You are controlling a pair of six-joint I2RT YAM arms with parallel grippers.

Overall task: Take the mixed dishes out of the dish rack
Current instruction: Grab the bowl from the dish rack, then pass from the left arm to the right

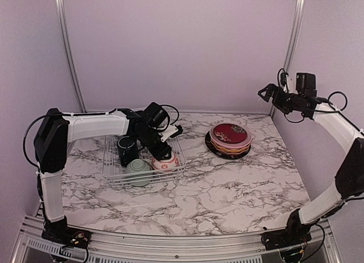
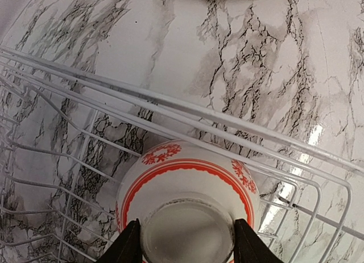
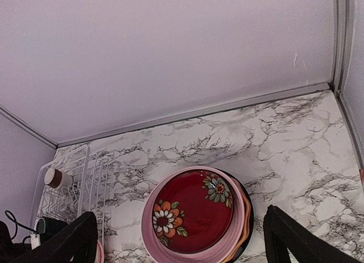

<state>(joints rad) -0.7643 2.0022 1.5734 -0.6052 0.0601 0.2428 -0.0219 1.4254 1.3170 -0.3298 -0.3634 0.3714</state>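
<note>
Pink-white floral bowl [image 2: 187, 180], upturned in the dish rack [image 2: 227, 124], is clamped by the left gripper [image 2: 187, 243]; the right gripper [image 3: 182, 240] gapes wide.

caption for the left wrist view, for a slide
Left hand grips the foot of the upturned pink-white floral bowl in the dish rack

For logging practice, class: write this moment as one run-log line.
left fingers: shut on upturned floral bowl in dish rack | right fingers: open, raised clear of plate stack | also racked: dark green mug, pale green bowl
</note>
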